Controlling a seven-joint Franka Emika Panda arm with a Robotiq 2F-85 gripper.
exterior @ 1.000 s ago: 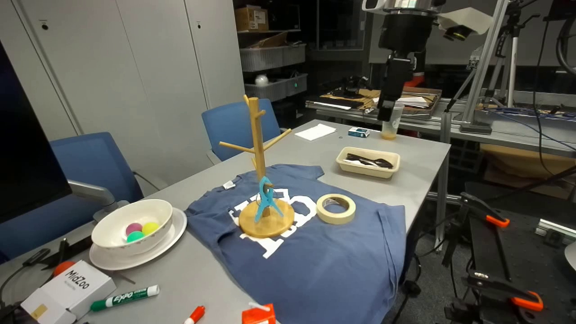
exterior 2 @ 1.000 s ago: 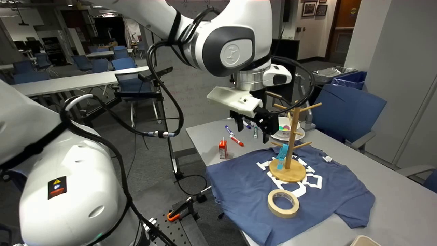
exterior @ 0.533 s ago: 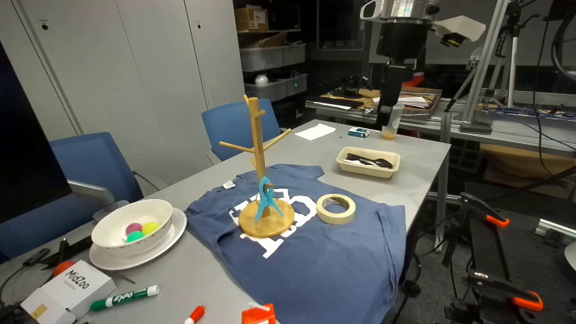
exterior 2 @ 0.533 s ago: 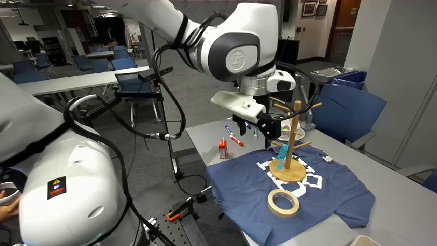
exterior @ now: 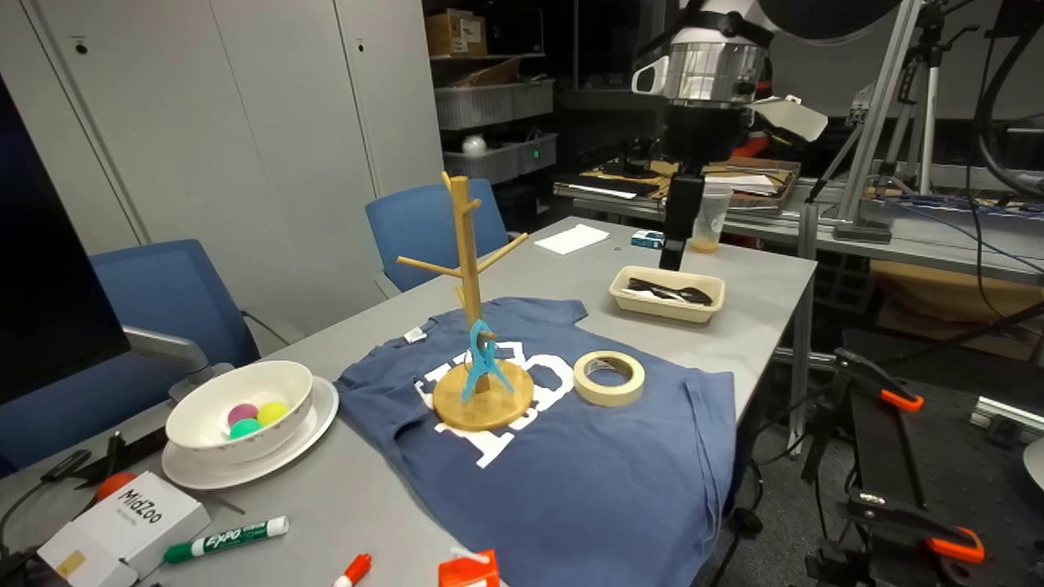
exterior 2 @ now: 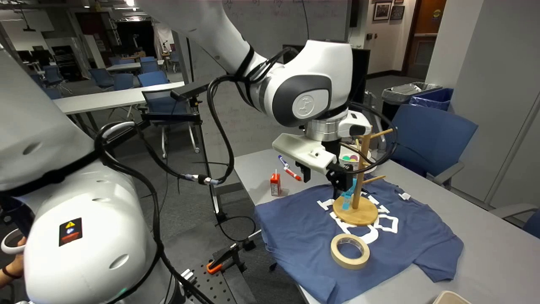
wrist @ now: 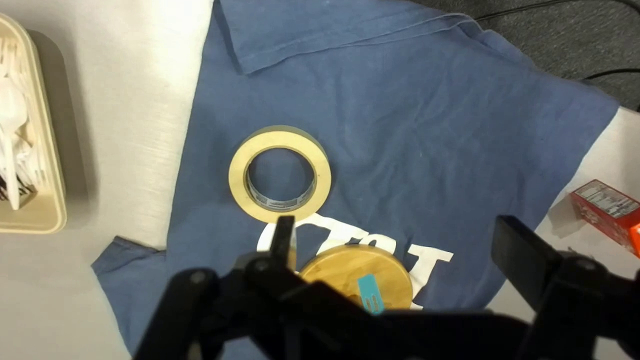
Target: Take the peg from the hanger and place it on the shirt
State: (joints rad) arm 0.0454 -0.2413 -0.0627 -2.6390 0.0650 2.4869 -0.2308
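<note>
The teal peg hangs from a low arm of the wooden hanger, just above its round base. The hanger stands on the navy shirt, which lies spread on the table. My gripper is open and empty, above the shirt; in this exterior view its near finger overlaps the top of the peg. In the wrist view the peg and the hanger's base show between the spread fingers of the gripper, low in the picture. The gripper body hides the hanger's pole there.
A tape roll lies on the shirt beside the hanger. A tray of cutlery stands past the shirt. A red carton and markers lie near the shirt. A bowl on a plate stands beside the shirt's collar side.
My gripper has moved down and closer to the hanger and peg, and stays open. The peg, hanger and shirt have not moved.
</note>
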